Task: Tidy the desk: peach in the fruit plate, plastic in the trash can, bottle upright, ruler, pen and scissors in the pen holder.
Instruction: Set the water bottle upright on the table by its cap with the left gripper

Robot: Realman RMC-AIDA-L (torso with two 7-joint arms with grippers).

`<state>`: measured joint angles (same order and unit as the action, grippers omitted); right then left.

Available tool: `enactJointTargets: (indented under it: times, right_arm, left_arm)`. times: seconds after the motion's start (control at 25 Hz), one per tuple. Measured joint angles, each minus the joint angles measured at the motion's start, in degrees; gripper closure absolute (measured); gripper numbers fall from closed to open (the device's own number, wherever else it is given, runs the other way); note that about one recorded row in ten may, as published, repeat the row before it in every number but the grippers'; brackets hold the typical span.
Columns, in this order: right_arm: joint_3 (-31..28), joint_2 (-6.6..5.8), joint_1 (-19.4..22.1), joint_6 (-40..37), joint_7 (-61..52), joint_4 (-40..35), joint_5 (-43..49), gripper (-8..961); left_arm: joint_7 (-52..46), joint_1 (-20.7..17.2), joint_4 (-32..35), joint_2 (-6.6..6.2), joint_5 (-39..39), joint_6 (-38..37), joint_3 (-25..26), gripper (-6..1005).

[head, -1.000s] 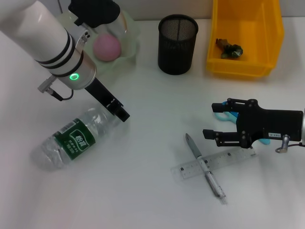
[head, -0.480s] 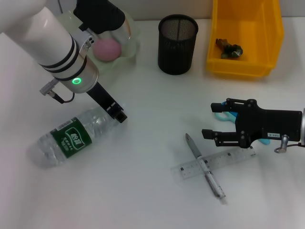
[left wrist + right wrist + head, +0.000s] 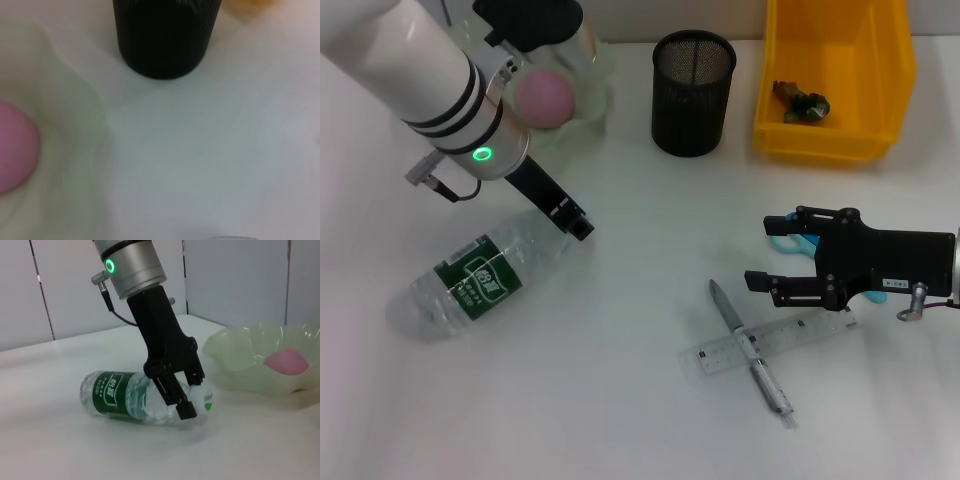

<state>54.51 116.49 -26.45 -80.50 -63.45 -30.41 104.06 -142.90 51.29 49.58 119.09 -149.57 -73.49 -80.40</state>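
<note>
Bottle (image 3: 470,280) lies on its side on the white desk (image 3: 620,330), front-left of the work area; clear ribbed plastic, green label, white cap. Long axis runs diagonally, base toward the near-left, cap end toward the far-right. Left gripper (image 3: 570,220) is at that cap end: in the right wrist view its black fingers (image 3: 172,390) straddle the neck just behind the cap (image 3: 202,397), looks clamped on the bottle, though how firm the contact is cannot be judged. Left arm is by far the nearer; standing the bottle up would mean swinging the neck upward about the base. Smooth round body, likely to roll if let go early. Behind the gripper, a pale green wavy-rimmed fruit plate (image 3: 595,95), translucent, with the pink peach (image 3: 544,98) already in it. Black mesh pen holder (image 3: 693,92) stands further right, beside a yellow bin (image 3: 835,130) with a scrap in it. Right gripper (image 3: 760,255) hovers right of centre, fingers apart, holding nothing; clear ruler (image 3: 770,343) and pen (image 3: 750,350) lie crossed just in front of it; blue-handled scissors (image 3: 785,240) mostly hidden under it
</note>
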Motion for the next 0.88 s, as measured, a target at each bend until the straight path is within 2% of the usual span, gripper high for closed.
enactJointTargets:
  times: [0.24, 0.32, 0.88]
  right_arm:
    - [0.0, -0.04, 0.0, 0.0, 0.0, 0.0, 0.0, 172]
    - [0.0, -0.04, 0.0, 0.0, 0.0, 0.0, 0.0, 172]
    - [0.0, -0.14, 0.0, 0.1, 0.0, 0.0, 0.0, 173]
  left_arm:
    - [0.8, -0.2, 1.4, -0.24, 0.9, -0.8, 1.7, 553]
    - [3.2, -0.1, 1.9, -0.34, 2.5, -2.7, 4.9, 553]
    - [6.8, -0.9, 6.1, -0.45, 4.3, -5.5, 9.8, 556]
